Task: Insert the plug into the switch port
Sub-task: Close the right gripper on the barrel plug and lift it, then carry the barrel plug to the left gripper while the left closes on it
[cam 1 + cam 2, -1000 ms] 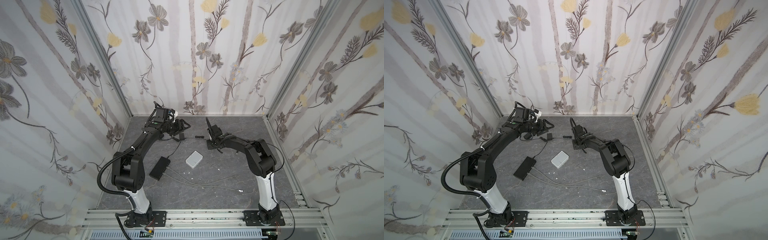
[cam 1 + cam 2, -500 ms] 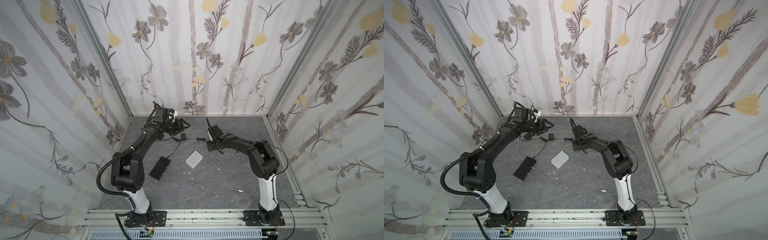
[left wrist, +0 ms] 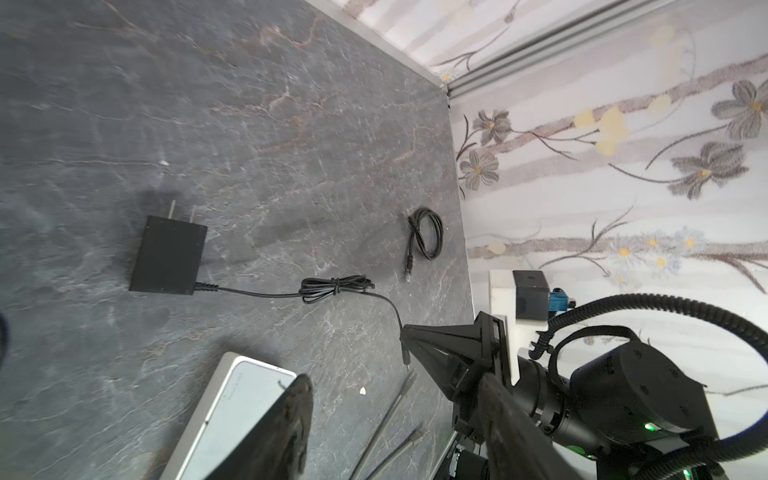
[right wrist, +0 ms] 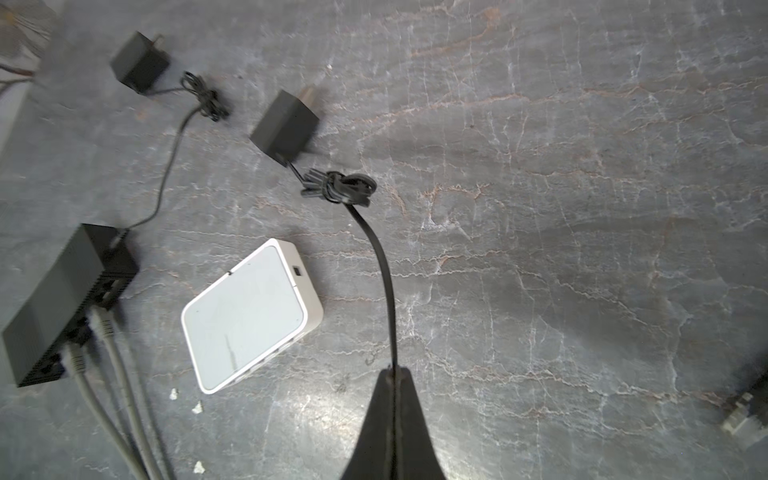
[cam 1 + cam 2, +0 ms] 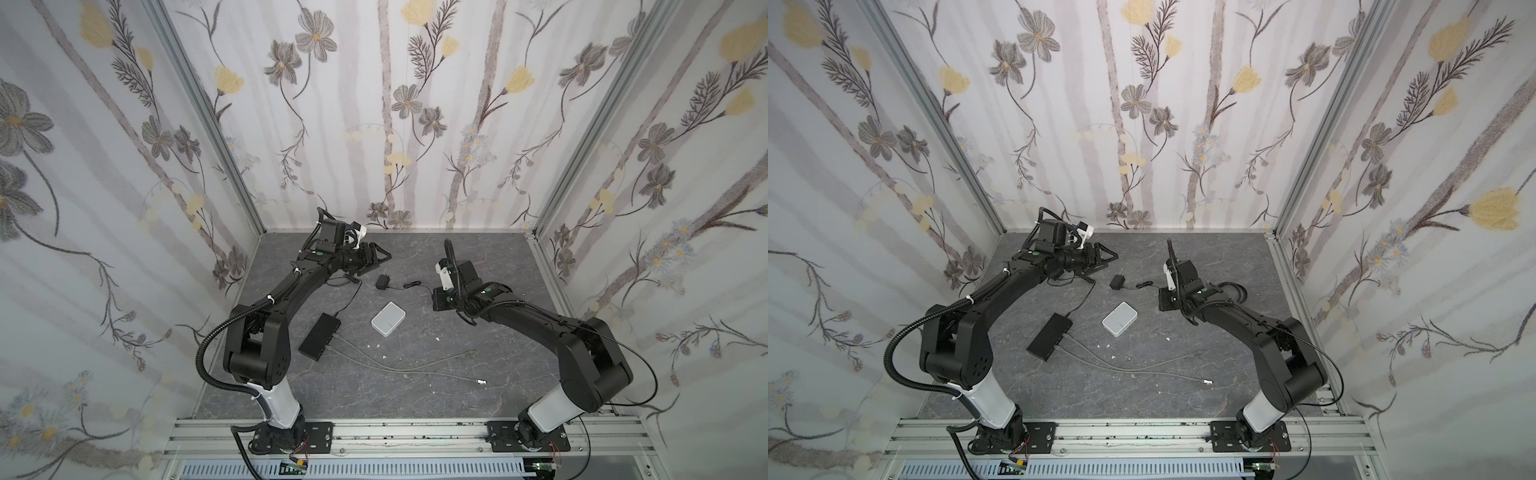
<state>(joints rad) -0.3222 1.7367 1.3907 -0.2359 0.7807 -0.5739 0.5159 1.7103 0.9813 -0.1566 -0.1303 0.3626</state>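
Top views: black adapter (image 5: pixel 380 282) lies on the bench (image 5: pixel 478 257) between the arms. White switch box (image 5: pixel 388 329) sits just in front of it, black switch box (image 5: pixel 320 342) further left. Left pincer (image 5: pixel 376 262) is spread and empty, above the bench near the back wall.

Left wrist view: right pincer (image 3: pixel 405 332) is clenched on the adapter's thin cable (image 3: pixel 336 286). The small barrel plug (image 3: pixel 405 360) hangs just under its tips.

Right wrist view: cable runs from the closed tips to a tied bundle (image 4: pixel 338 187); plug hidden here. A small port (image 4: pixel 297 271) shows on the white box's side, likely the target.

Judged: cable limp and light, plug stiff and tiny. Best hold is right behind the plug, as now. The white box looks light and may skid, so brace it.
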